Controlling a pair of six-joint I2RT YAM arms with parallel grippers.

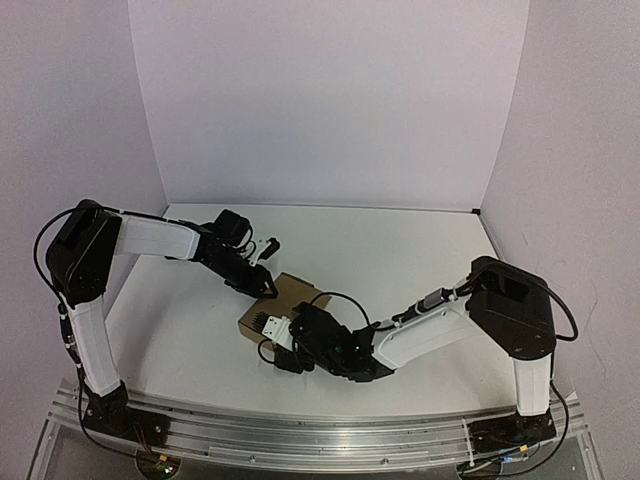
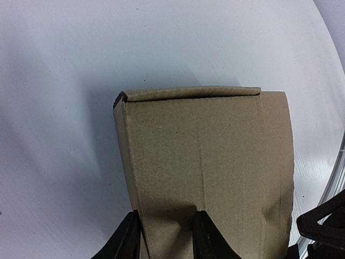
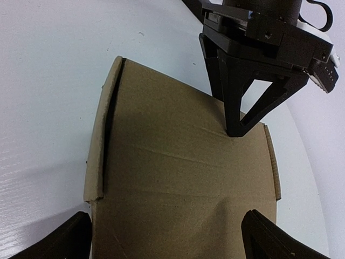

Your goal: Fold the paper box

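Nearest to us, low over the table, the right gripper (image 3: 164,224) stands spread wide. Its two black fingers (image 3: 67,240) flank the near end of the paper box (image 1: 290,300), one on either side. It is released rather than clenched, though we cannot make out whether the tips brush the cardboard. The paper box itself lies flat on the white table (image 1: 420,250), roughly midway between the two arms and a little left of centre. It is already a closed brown rectangular shape, with its broad top face upward. From the right wrist view we see a long side flap (image 3: 102,135) standing slightly proud along the left edge, with a dark gap beside it. Beyond the box, the left gripper (image 2: 166,240) comes down on its far end. Its fingers (image 2: 207,240) are partly drawn together; one sits at the box's side edge and the other over the top face. We cannot tell whether they pinch the cardboard or only press on it. Behind everything rises the plain white back wall (image 1: 320,100).
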